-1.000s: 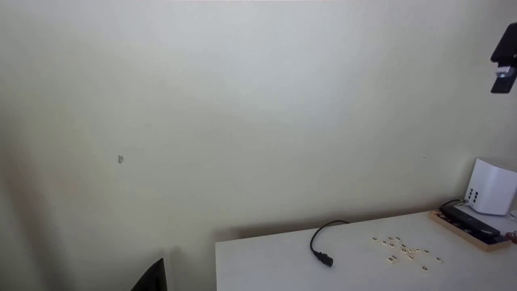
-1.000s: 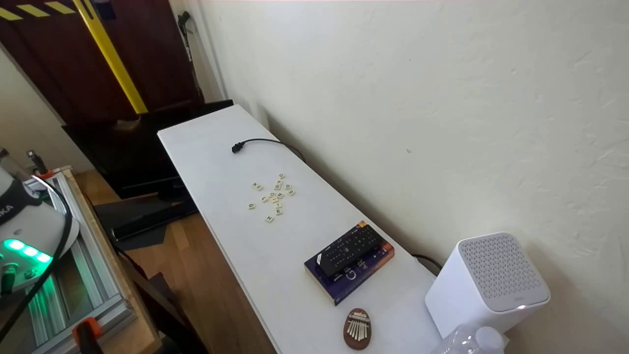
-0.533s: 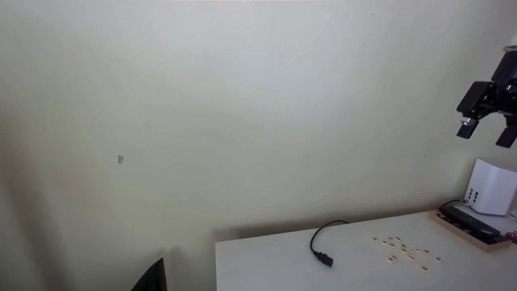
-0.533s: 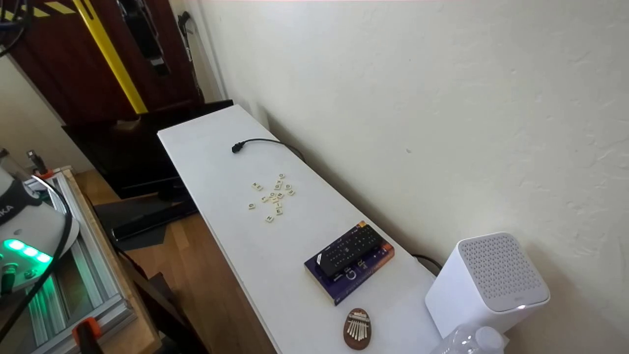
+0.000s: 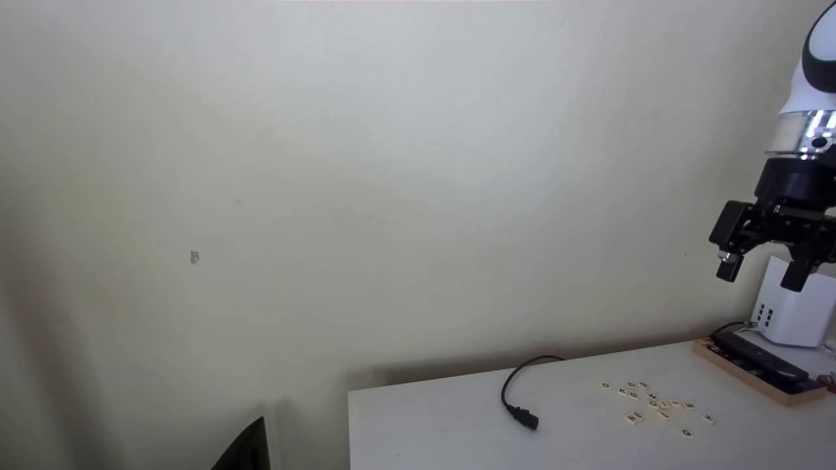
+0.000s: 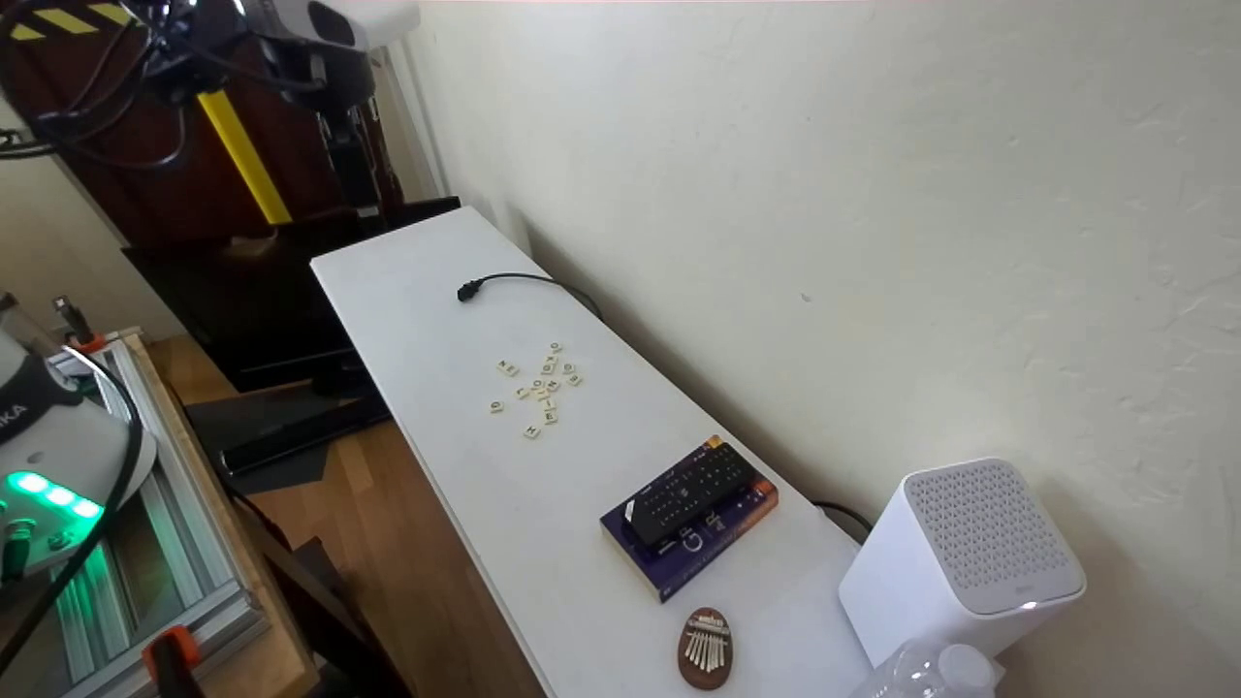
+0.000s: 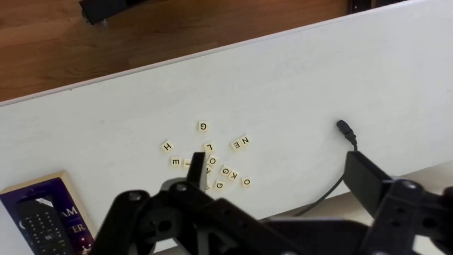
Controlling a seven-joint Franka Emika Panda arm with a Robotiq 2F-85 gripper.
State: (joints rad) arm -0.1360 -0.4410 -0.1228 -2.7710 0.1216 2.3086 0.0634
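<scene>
Wht arm, silvery collar, blk end effector w/ screws, grn base lights

An exterior view looks nearly level across the white table at the wall. An exterior view looks down along the table's length from the end bearing the white box. The wrist view is nearest, looking down over both long edges. All three share the letter tiles and cable.

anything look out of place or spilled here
Two things, mildly: the tiles lie scattered at different angles, as if tipped out, and the plug lies loose on the table, connected to nothing.
</scene>
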